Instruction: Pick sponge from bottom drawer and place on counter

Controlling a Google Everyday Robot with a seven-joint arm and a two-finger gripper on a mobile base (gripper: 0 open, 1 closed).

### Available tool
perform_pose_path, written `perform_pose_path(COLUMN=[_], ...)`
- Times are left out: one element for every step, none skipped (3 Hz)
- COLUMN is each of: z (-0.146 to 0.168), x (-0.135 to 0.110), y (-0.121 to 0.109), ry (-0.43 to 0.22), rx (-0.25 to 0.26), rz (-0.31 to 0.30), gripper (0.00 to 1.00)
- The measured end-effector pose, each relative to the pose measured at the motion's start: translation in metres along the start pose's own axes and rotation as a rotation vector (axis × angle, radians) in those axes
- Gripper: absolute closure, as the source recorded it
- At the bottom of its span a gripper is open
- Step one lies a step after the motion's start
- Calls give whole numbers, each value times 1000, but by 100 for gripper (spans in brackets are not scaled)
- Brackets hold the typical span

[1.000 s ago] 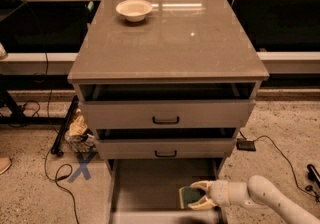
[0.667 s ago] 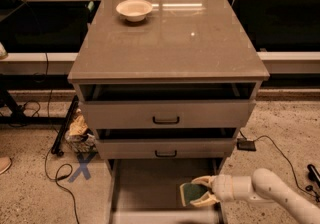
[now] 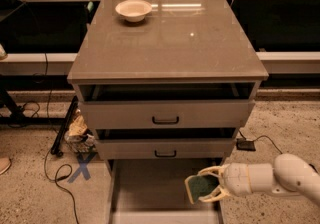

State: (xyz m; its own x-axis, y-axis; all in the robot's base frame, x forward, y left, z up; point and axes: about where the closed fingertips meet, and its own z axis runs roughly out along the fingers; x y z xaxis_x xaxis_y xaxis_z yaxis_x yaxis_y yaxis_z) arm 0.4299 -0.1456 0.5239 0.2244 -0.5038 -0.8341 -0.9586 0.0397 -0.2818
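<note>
The arm runs off the frame at 3 o'clock, and the bottom drawer (image 3: 145, 188) is cut off at 6 o'clock, so its front hardly shows. At 5 o'clock the gripper (image 3: 202, 187) sits just inside the drawer's right wall, its two fingers clamped on the one sponge (image 3: 198, 188). Open drawer floor lies at its 9 o'clock. Three drawers stand open, the upper two only slightly. The counter (image 3: 170, 48) carries one cream bowl (image 3: 133, 10) at 11 o'clock, near its far edge.

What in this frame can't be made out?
Camera view: bottom drawer front, cut off by the lower edge.
The pincer, over that drawer's right side, shut on the sponge: whether the sponge clears the floor, untellable.
The upper drawers: insides lost in shadow.
The arm, cut off by the right edge.
</note>
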Motion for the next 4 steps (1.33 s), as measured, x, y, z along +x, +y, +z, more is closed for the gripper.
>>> perform_pose_path(z=[-55, -55, -64, -89], x=[-83, -83, -110, -167], y=[-4, -4, -31, -59], ry=[30, 30, -6, -43], rx=[58, 58, 88, 112], rz=[-149, -149, -209, -315], gripper=[100, 100, 100, 100])
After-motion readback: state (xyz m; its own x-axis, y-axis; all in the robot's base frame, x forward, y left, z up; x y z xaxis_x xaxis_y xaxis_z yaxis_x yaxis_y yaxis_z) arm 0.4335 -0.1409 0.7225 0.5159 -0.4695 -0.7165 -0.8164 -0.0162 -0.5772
